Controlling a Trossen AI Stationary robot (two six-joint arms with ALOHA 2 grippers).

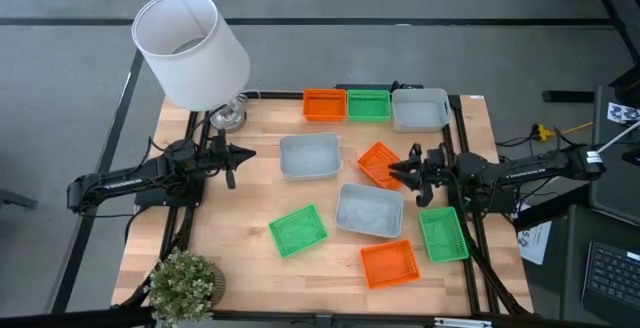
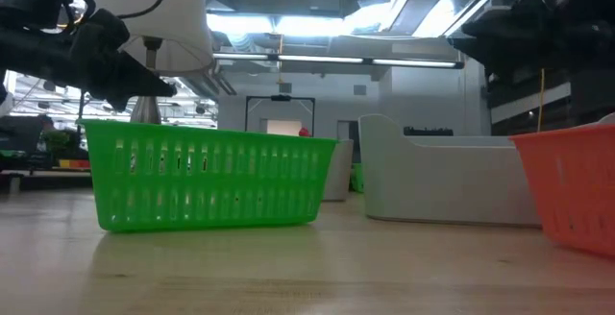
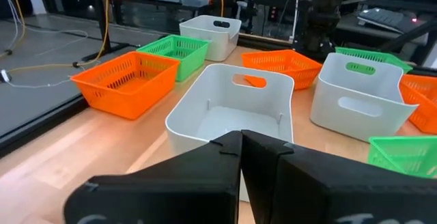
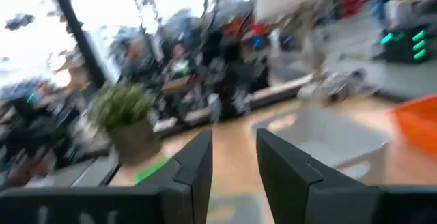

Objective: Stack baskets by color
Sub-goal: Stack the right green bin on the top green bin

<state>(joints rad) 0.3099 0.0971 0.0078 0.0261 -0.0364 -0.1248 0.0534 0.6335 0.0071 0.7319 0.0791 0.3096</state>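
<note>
Nine baskets stand on the wooden table. An orange basket (image 1: 323, 105), a green one (image 1: 368, 104) and a pale grey-white one (image 1: 420, 109) line the far edge. Mid-table are two grey-white baskets (image 1: 309, 156) (image 1: 369, 210) and an orange one (image 1: 380, 163). Nearer are two green baskets (image 1: 298, 230) (image 1: 443, 234) and an orange one (image 1: 389, 264). My left gripper (image 1: 246, 152) is shut and empty, left of the grey-white basket (image 3: 232, 108). My right gripper (image 1: 405, 171) stands open over the mid-table orange basket's right edge, with nothing between its fingers (image 4: 234, 162).
A lamp with a white shade (image 1: 190, 48) stands at the table's far left corner. A small potted plant (image 1: 185, 283) sits at the near left corner. Bare wood shows at the near left (image 1: 230, 248). Black frame rails run along both sides.
</note>
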